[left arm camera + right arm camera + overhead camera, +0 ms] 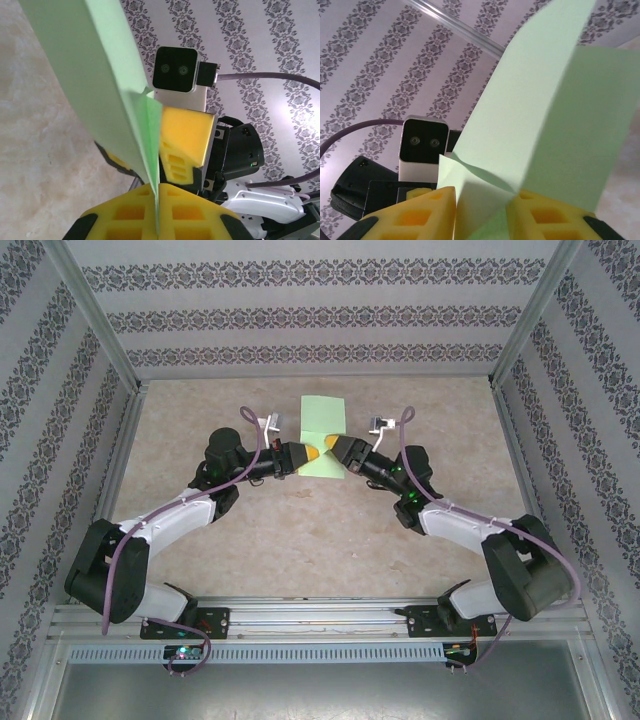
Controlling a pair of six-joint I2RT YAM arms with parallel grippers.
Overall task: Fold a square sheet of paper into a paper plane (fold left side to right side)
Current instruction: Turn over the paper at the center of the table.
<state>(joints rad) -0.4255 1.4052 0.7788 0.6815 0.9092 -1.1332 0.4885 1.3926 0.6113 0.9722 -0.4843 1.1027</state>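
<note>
Two claws at the paper (pixel 322 420): left claw (pixel 156 189) pinching it, right claw (pixel 480 194) spread, plainest wrist-side.

mottled beige tabletop (pixel 300 530), light green paper (pixel 322 420) over its far middle, contact unclear

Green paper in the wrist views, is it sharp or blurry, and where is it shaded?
Left wrist view: the green paper is close and soft-edged, darker along its fold, while the wallpaper behind is sharp. Right wrist view: its left panel is bright, the right panel shaded, no glare. Top external view: even light, the paper small but crisp.
</note>
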